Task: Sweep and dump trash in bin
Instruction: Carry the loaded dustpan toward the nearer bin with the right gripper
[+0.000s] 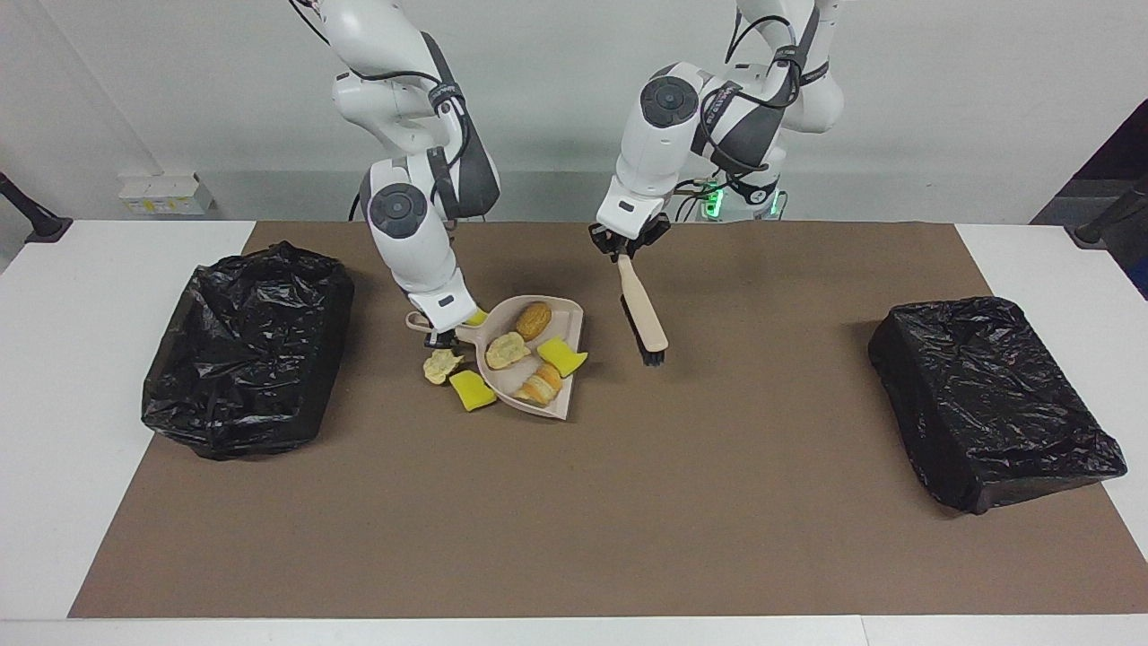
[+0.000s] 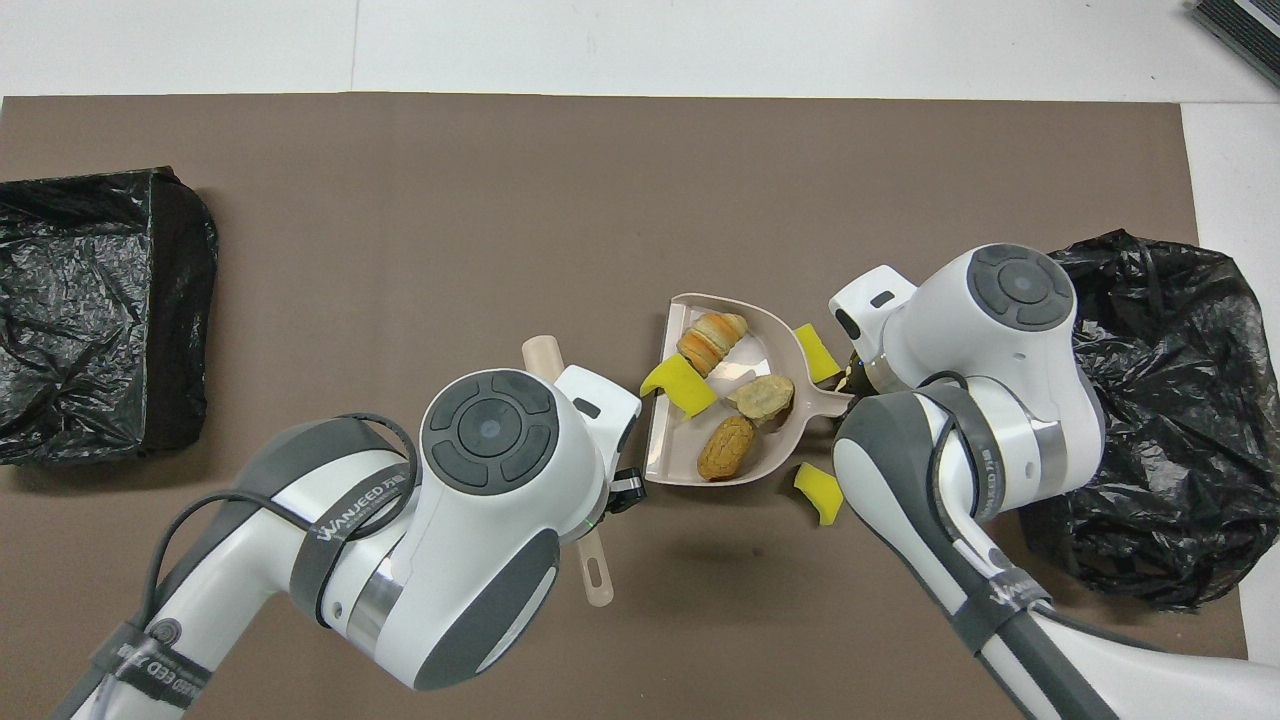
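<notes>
Two closed grippers: right gripper [image 1: 439, 337] clamps the beige plastic dustpan's [image 1: 565, 316] handle, its mouth toward the left arm's end; left gripper [image 1: 624, 250] grips the beige black-bristled brush [image 1: 644, 309], hanging bristles-down.

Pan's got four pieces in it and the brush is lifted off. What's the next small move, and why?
I would probably lay the brush, shut in the left gripper, down on the mat and let it go, away from the pieces outside the dustpan: a yellow sponge chunk and a pale lump on the mat, another yellow chunk near the handle held by the right gripper. Dumping now would leave them.
</notes>
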Controlling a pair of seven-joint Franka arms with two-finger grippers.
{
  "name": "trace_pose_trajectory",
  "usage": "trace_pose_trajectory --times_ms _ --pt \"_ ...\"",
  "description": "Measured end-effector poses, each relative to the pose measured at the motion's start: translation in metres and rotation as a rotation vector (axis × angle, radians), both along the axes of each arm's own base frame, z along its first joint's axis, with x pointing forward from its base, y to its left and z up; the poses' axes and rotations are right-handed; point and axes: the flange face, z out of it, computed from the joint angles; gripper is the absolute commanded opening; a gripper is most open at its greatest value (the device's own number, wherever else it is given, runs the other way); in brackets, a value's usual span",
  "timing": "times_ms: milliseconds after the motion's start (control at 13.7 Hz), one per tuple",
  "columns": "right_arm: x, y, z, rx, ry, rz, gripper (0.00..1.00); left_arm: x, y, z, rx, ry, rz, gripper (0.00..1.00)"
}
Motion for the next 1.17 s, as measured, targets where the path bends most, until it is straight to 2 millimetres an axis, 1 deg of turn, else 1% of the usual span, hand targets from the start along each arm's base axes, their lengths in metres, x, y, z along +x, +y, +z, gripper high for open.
trace_pose_trajectory --times_ms 146,219,292,365,438,584,729,802,1021,1167 --pt "0.012 -0.010 0.019 0.030 -0.033 -0.006 0.00 -0.012 0.000 -0.006 0.014 0.009 -0.013 0.00" --pt "0.018 -0.019 0.030 0.035 -0.043 -0.012 0.00 -0.021 -0.002 -0.009 0.021 0.013 -0.027 0.00" --pt "0.024 -0.032 0.043 0.041 -0.047 -0.016 0.00 -0.031 -0.007 -0.014 0.027 0.016 -0.045 0.00" --pt "0.030 -0.049 0.056 0.058 -0.052 -0.025 0.00 -0.046 -0.015 -0.021 0.029 0.010 -0.066 0.00" --pt "0.036 -0.070 0.069 0.083 -0.058 -0.037 0.00 -0.063 -0.025 -0.030 0.026 -0.005 -0.079 0.00" --pt "0.043 -0.121 0.087 0.114 -0.071 -0.054 0.00 -0.100 -0.040 -0.049 0.027 -0.026 -0.103 0.00" --pt "0.044 -0.179 0.100 0.123 -0.074 -0.061 0.00 -0.137 -0.053 -0.065 0.044 -0.028 -0.125 0.00" --pt "0.042 -0.207 0.104 0.127 -0.077 -0.056 0.00 -0.152 -0.057 -0.070 0.052 -0.028 -0.130 0.00" --pt "0.028 -0.289 0.109 0.138 -0.080 -0.012 0.00 -0.182 -0.064 -0.084 0.050 -0.049 -0.115 0.00" --pt "0.018 -0.344 0.121 0.112 -0.072 0.034 0.00 -0.190 -0.062 -0.089 0.048 -0.057 -0.104 0.00"
